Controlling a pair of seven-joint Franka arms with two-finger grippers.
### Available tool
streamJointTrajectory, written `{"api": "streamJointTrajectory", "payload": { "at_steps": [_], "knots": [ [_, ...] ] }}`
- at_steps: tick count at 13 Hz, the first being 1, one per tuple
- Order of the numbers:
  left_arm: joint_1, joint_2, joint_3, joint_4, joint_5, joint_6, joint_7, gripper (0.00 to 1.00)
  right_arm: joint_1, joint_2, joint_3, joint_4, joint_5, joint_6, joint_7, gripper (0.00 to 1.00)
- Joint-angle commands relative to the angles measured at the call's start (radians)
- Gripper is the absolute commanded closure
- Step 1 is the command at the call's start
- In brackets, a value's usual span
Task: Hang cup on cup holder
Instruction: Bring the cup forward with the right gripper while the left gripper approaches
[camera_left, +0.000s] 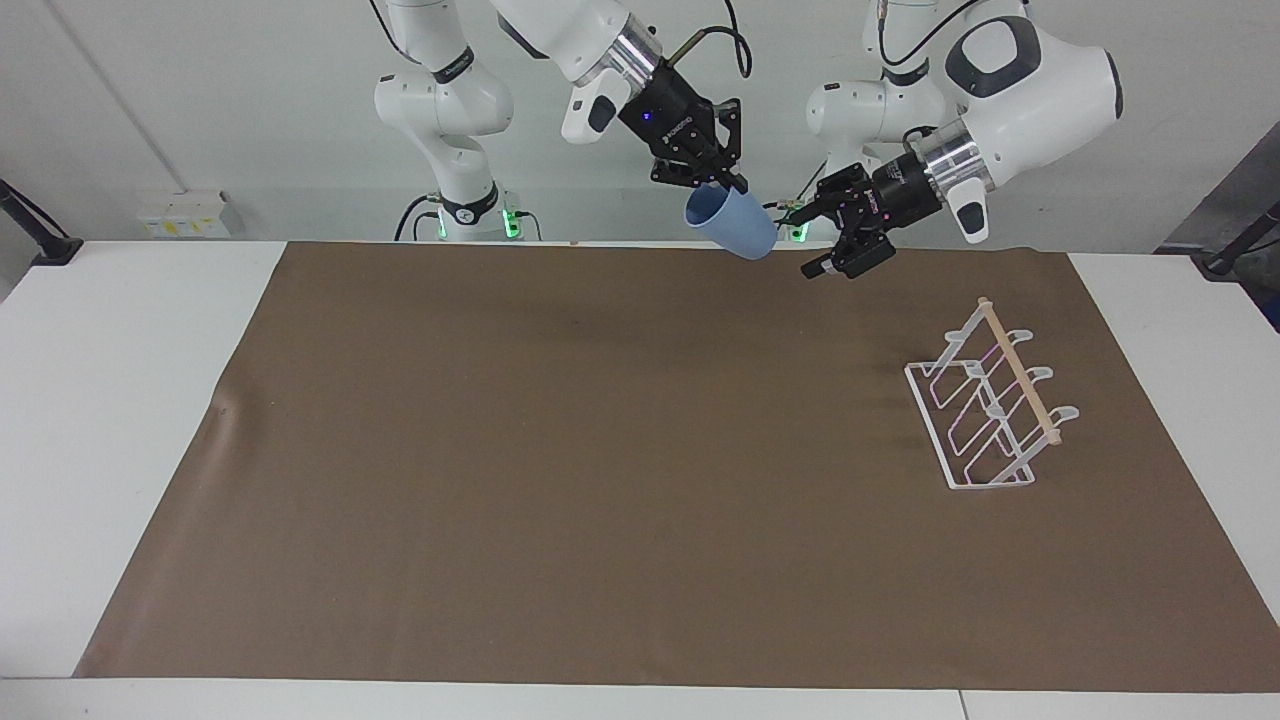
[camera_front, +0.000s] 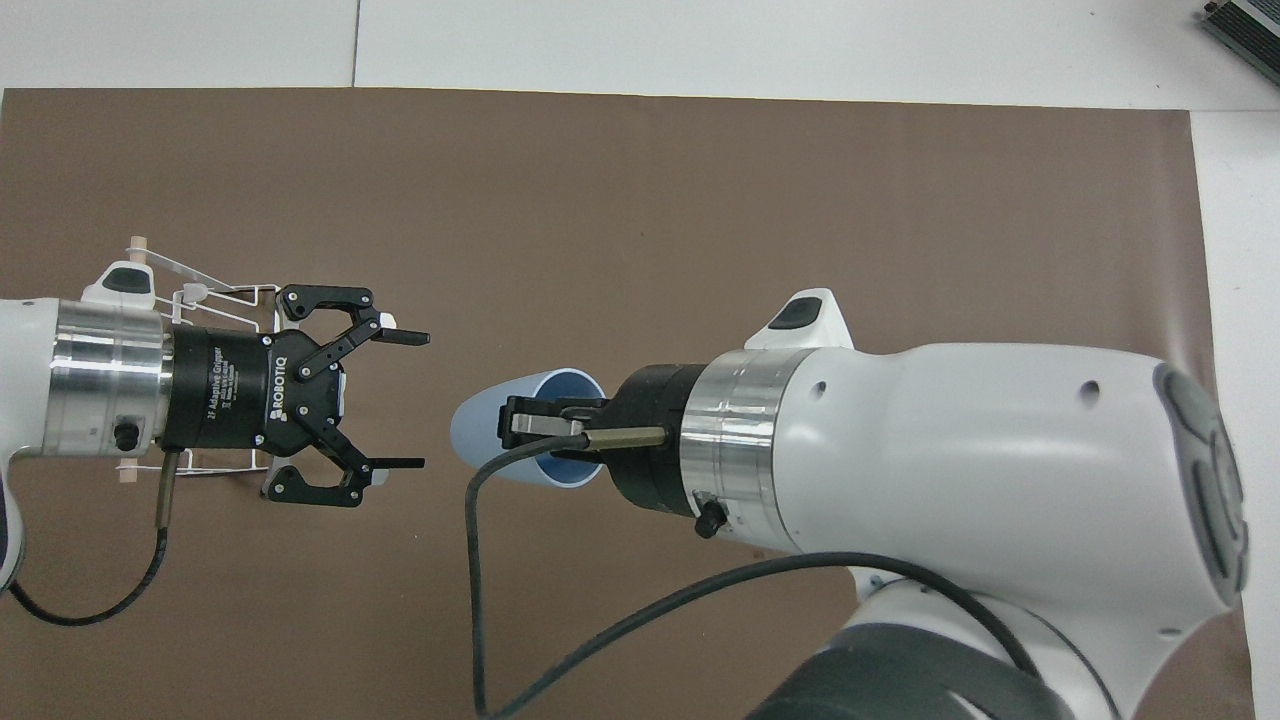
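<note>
My right gripper (camera_left: 722, 186) is shut on the rim of the light blue cup (camera_left: 735, 225) and holds it tilted in the air over the edge of the mat nearest the robots, its base pointing toward my left gripper. In the overhead view the right gripper (camera_front: 525, 425) pinches the cup (camera_front: 485, 440) wall. My left gripper (camera_left: 806, 240) is open and empty beside the cup's base, a small gap apart; overhead, the left gripper (camera_front: 418, 400) faces it. The white wire cup holder (camera_left: 985, 415) stands on the mat toward the left arm's end; overhead, the cup holder (camera_front: 225, 293) is partly hidden under the left arm.
A brown mat (camera_left: 560, 450) covers most of the white table (camera_left: 120, 400). A dark device corner (camera_front: 1245, 25) lies at the table's edge farthest from the robots, toward the right arm's end.
</note>
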Motion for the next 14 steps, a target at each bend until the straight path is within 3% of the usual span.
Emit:
{"api": "streamJointTrajectory", "payload": {
  "at_steps": [1,14],
  "knots": [
    [-0.035,-0.011,-0.010,-0.003,0.011,0.037,-0.067,0.00,-0.005,-0.010,0.006,-0.003,0.018,0.012,0.019,1.00],
    [-0.067,-0.029,-0.072,-0.021,0.012,0.042,-0.126,0.00,-0.005,-0.010,0.004,-0.005,0.018,0.012,0.016,1.00]
  ]
}}
